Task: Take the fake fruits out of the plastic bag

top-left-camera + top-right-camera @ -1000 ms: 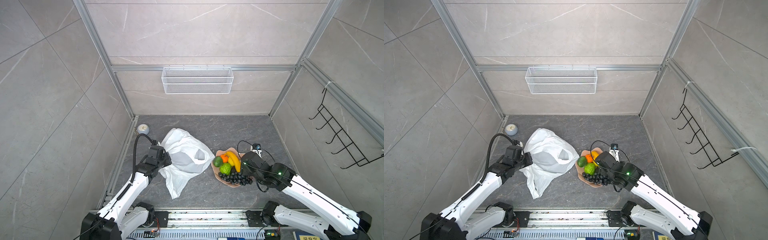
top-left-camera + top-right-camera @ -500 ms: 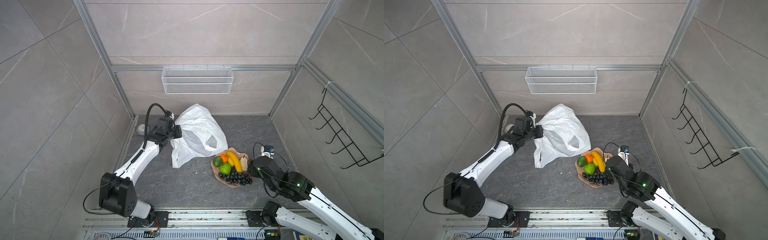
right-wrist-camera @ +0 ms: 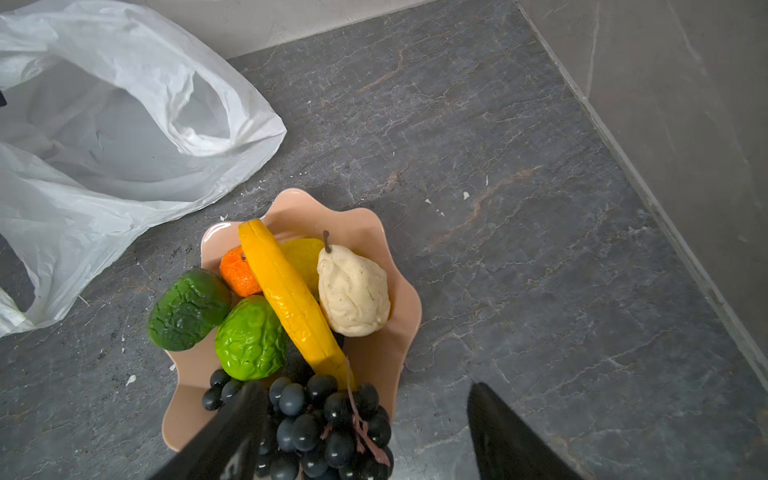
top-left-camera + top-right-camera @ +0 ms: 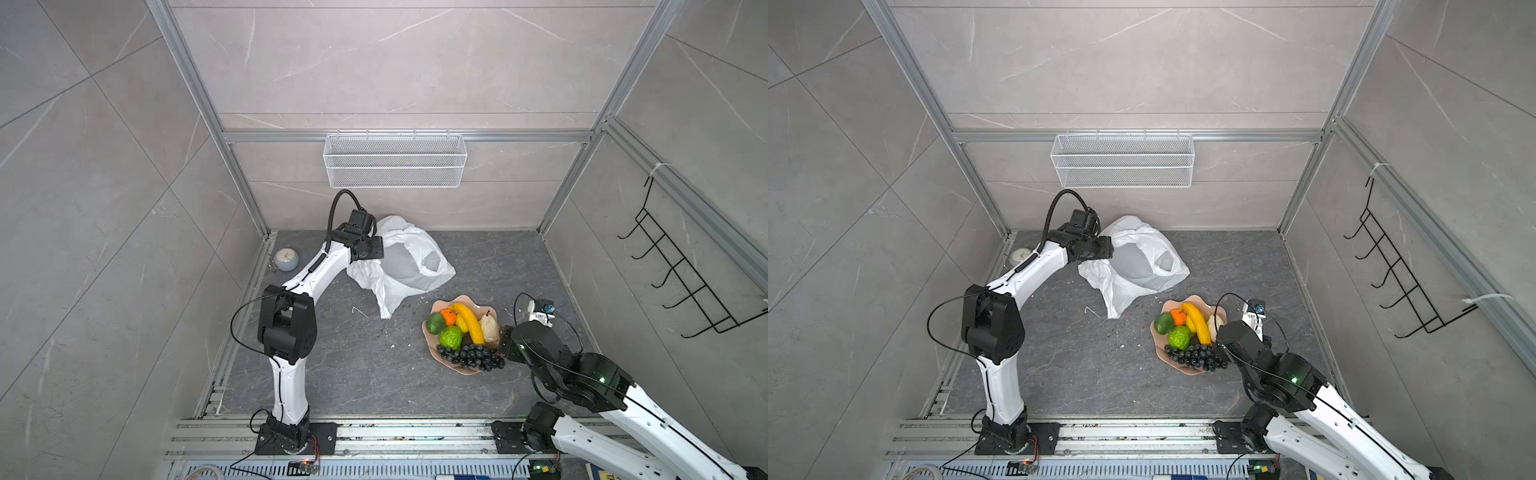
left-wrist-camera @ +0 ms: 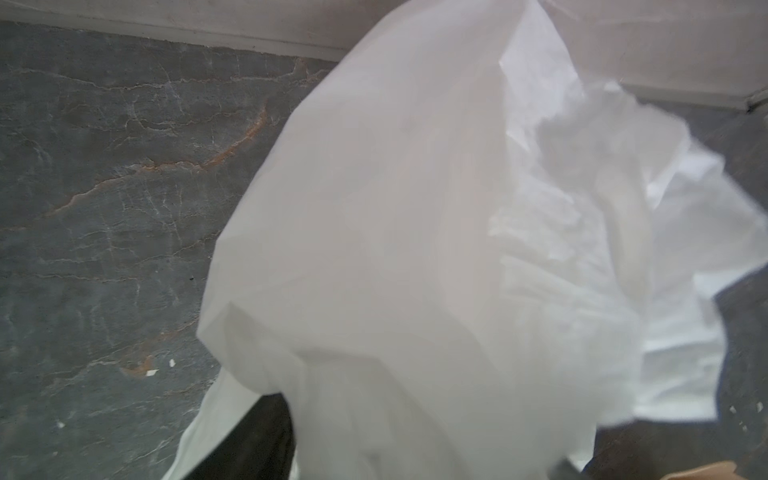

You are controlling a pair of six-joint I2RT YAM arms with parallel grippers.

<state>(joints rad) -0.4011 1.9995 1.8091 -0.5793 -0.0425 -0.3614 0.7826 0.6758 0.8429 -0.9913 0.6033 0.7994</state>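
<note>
Hidden: left hand (image 4: pixel 371 248) has its fingers tucked under its own wrist in both top views; blurred bag (image 5: pixel 415 249) fills the left wrist view; the bag's depths are unseen
Left hand: at the bag's left edge; how far open, and whether it grips the plastic, cannot be told
Right hand (image 3: pixel 363 390): fingers wide apart, holding nothing; one over the grapes (image 3: pixel 307 415), the other over bare tabletop (image 3: pixel 540 208)
Fruits (image 4: pixel 451 337): heaped on the plate (image 3: pixel 361 220), just ahead of the right hand; well apart from the left hand
Bag: slumped on the tabletop, mouth gaping; just beside the plate
</note>
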